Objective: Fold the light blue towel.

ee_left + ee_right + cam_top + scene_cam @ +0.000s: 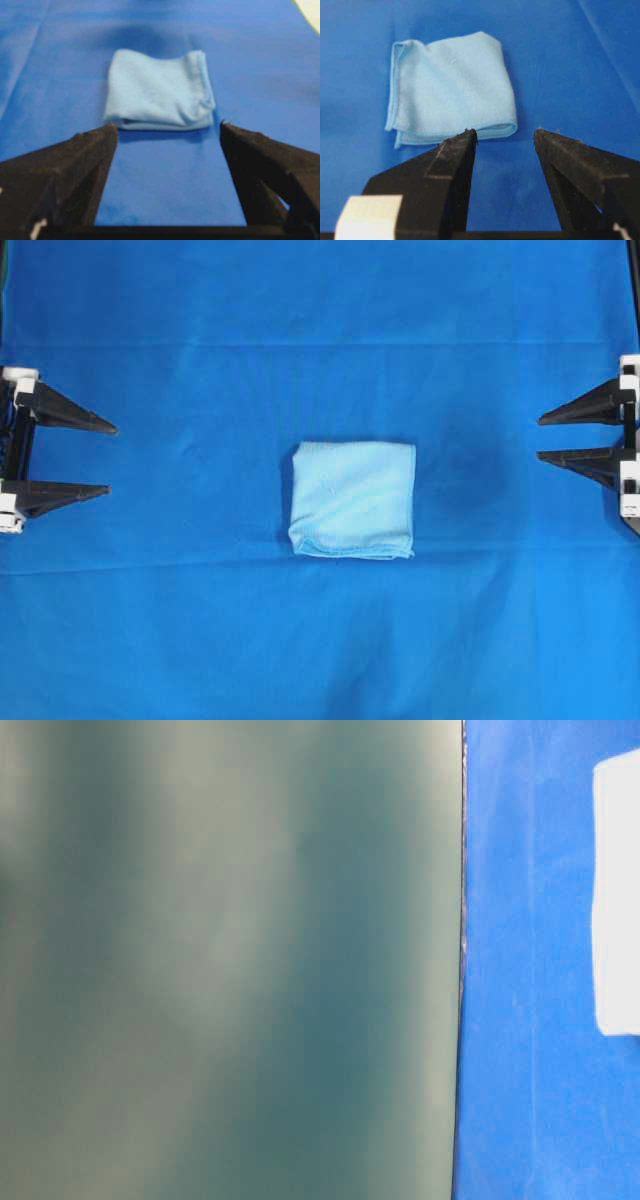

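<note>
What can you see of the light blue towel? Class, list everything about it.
The towel is pale sky-blue, soft-looking cloth with a thin stitched hem. It lies flat, already folded into a small, roughly square stack; layered edges show along its lower side in the overhead view. It sits near the middle of the darker blue cloth, resting only on that. Neither tool touches it: the left tool and right tool stand open, well off to either side.

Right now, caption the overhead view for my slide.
Folded light blue towel centered on the blue cloth, open left gripper and right gripper flanking it.
</note>
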Robot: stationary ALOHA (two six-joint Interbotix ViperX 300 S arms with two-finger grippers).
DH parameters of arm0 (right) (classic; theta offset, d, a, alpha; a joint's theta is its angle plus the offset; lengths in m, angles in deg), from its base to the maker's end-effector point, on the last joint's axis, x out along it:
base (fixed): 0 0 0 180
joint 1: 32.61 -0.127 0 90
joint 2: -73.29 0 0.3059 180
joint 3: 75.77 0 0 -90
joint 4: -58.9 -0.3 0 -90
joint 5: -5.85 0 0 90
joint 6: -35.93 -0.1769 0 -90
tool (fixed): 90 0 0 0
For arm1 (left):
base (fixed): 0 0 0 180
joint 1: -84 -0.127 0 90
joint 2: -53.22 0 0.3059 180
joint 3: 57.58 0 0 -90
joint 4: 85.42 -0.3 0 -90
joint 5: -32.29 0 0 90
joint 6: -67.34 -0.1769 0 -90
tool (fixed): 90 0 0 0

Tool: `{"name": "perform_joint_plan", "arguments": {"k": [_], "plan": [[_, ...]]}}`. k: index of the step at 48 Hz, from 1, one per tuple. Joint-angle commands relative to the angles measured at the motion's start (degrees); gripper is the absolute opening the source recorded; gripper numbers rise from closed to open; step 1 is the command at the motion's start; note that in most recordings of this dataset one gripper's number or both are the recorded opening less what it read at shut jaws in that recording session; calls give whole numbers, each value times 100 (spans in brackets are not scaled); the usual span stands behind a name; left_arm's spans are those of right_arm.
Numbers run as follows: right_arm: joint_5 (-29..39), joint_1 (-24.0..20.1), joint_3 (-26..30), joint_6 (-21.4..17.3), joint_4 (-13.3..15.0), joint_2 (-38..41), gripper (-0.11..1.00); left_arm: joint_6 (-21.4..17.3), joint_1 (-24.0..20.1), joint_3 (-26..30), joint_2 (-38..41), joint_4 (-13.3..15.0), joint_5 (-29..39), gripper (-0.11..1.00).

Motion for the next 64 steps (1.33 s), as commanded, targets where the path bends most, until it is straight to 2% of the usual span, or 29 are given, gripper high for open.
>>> {"name": "perform_joint_plan", "arguments": {"k": [1,12,64], "plan": [[-44,9,79,-9,0,70,56,9,-123,44,53,0,-26,77],[-44,9,79,0,0,70,56,-26,-272,26,26,0,44,77],[-18,9,79,0,0,79,56,-26,-264,26,18,0,88,77]]}}
